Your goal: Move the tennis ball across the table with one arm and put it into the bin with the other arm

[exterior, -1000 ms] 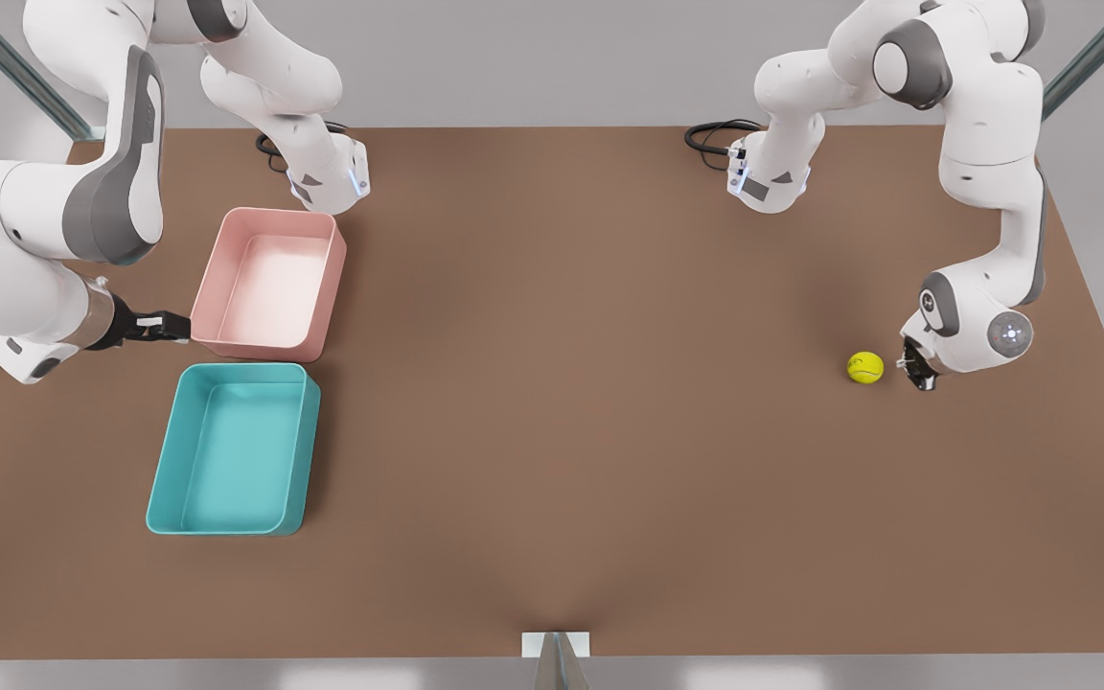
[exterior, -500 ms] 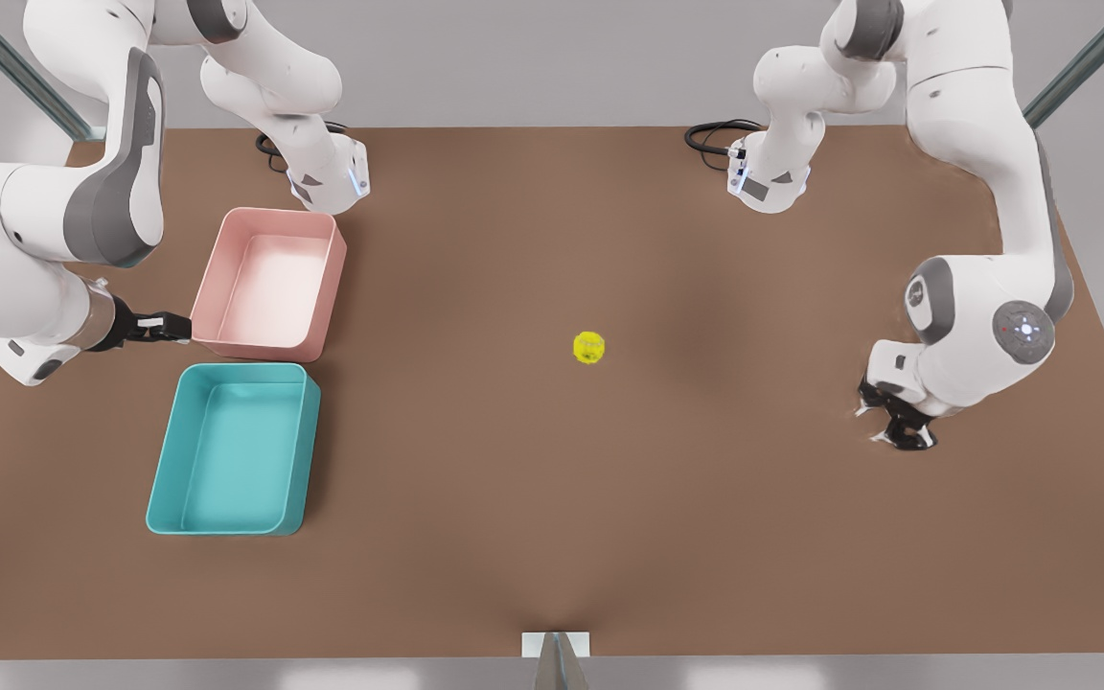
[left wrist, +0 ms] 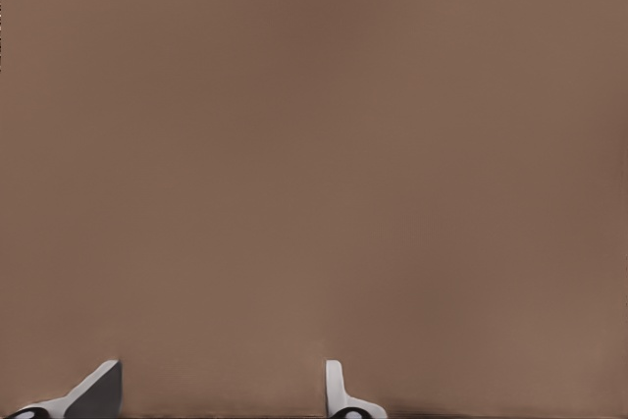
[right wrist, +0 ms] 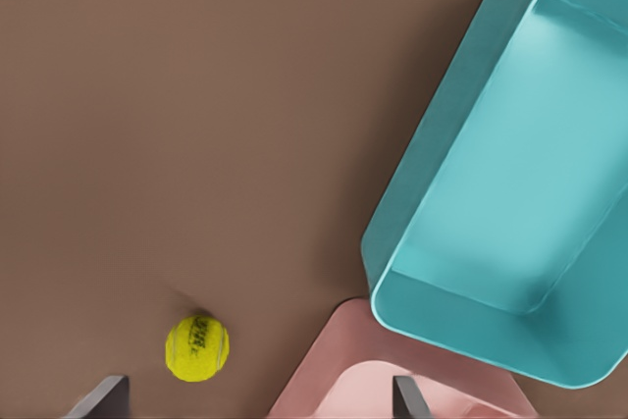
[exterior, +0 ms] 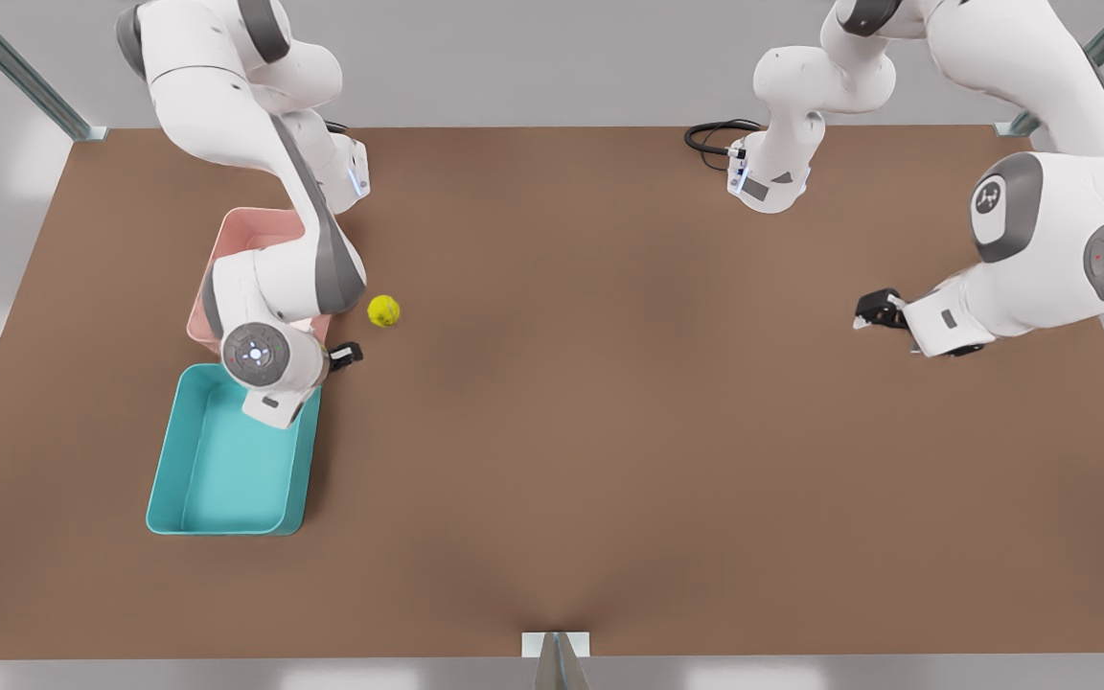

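The yellow-green tennis ball (exterior: 383, 310) lies on the brown table (exterior: 609, 431), just off the pink tray's corner toward the front view's right. The right wrist view has the tennis ball (right wrist: 197, 347) near one fingertip. My right gripper (exterior: 346, 353) hangs open close to the ball, above the gap between the trays, its arm reaching over them. In its own wrist view the right gripper (right wrist: 255, 399) holds nothing. The teal bin (exterior: 161, 479) stands at the front view's left, and the bin (right wrist: 510, 183) is empty. My left gripper (exterior: 873, 309) is open far off at the front view's right; in its own wrist view the left gripper (left wrist: 221, 394) is over bare table.
A pink tray (exterior: 255, 225) stands right behind the teal bin, partly covered by the right arm; the right wrist view shows the pink tray (right wrist: 334, 360) touching the bin's corner. Both arm bases and a black cable (exterior: 710, 134) sit along the far edge.
The ball rolled from the front view's right across the table to beside the pink tray. My right arm swung in over the trays toward it. My left gripper drew back and lifted.
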Robot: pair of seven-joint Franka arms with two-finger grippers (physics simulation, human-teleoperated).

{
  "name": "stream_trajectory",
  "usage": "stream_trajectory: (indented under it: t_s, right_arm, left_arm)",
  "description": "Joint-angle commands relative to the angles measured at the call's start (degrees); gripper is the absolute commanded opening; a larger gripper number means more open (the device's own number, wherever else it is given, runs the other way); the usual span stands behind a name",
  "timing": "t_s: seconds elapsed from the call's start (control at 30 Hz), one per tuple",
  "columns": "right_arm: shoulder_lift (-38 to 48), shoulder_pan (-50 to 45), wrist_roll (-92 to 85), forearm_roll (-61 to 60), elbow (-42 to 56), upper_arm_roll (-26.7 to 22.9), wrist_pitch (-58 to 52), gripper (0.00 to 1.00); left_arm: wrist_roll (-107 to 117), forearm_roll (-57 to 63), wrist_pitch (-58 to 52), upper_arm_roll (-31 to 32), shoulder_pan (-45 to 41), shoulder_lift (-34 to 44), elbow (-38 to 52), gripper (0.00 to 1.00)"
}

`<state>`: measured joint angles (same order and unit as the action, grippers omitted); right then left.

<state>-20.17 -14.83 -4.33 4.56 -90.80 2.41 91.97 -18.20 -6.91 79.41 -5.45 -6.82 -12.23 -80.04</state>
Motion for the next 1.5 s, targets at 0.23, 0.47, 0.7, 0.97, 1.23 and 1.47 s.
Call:
stream_trajectory:
  t_s: [0.23,0.47,0.7,0.97,1.23,1.47]
  right_arm:
    - [13.1,-2.6,5.7,0.6,-28.6,-1.9,26.3,1.00]
    - [10.8,-9.1,-8.8,1.4,-33.2,-1.8,26.1,1.00]
    - [12.3,-15.1,-17.3,11.5,-39.5,-1.4,26.2,1.00]
    - [12.0,-16.8,-35.4,26.3,-43.8,-1.2,29.3,1.00]
    - [11.7,-15.5,-47.7,27.1,-48.9,-1.1,32.4,1.00]
    - [11.6,-15.8,-47.6,27.0,-54.6,-1.2,38.9,1.00]
  left_arm:
    - [34.1,-0.3,-8.7,0.2,-0.5,-0.1,0.7,1.00]
    - [34.4,-0.3,-8.7,0.2,-0.7,-0.1,0.7,1.00]
    - [34.7,-0.3,-8.9,1.0,-0.7,0.0,0.7,1.00]
    - [34.8,-1.2,-9.9,1.0,-0.7,-0.1,0.8,1.00]
    - [34.9,-1.2,-10.1,1.1,-0.7,-0.1,0.8,1.00]
    - [35.0,-1.1,-10.1,2.2,-0.3,-0.8,0.7,1.00]
